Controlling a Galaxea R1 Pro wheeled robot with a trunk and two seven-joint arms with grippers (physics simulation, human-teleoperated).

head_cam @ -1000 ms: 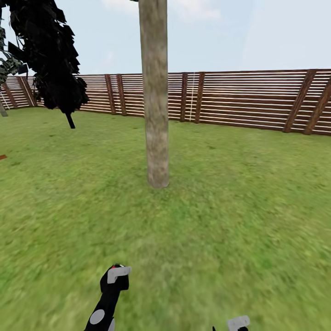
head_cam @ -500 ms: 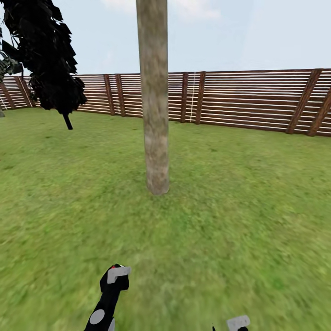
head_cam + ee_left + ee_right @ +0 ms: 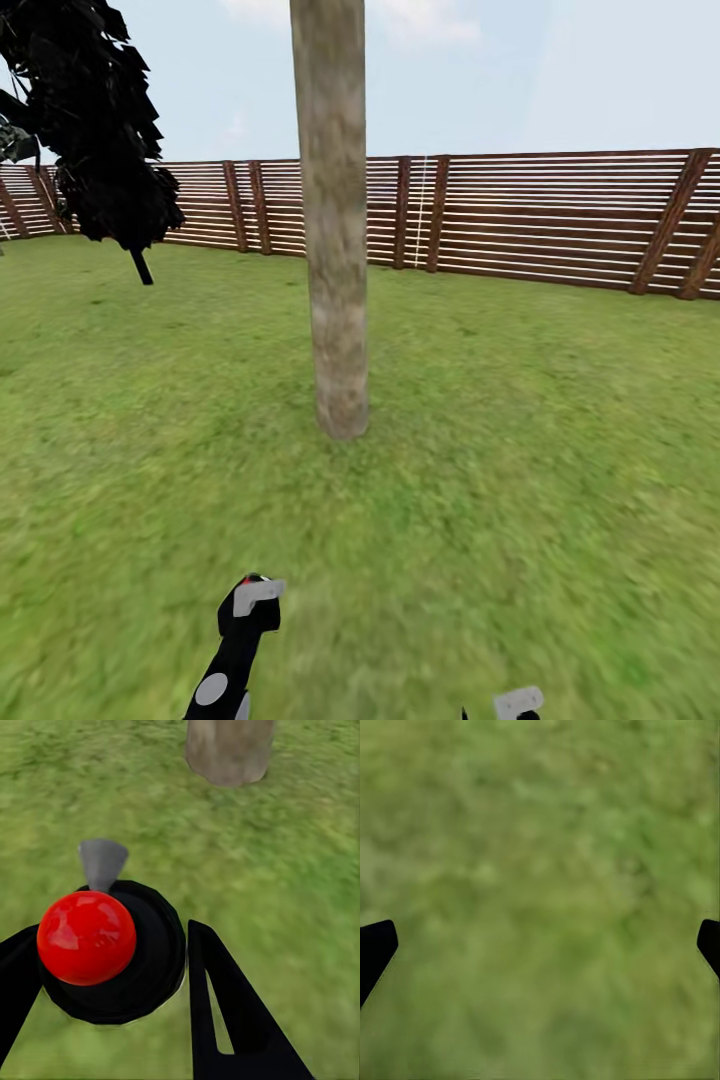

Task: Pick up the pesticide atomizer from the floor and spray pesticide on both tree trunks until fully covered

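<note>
The trunk [image 3: 333, 250] has grown larger at frame centre as the robot nears, left end effector [image 3: 112, 967] clasping the atomizer [image 3: 112, 949], right end effector [image 3: 540, 945] spread empty.

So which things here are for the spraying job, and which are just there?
For the job:
- pale tree trunk
- atomizer with the red top, held in the left gripper

Just there:
- grass floor
- black tree
- wooden fence
- right gripper, open
</note>
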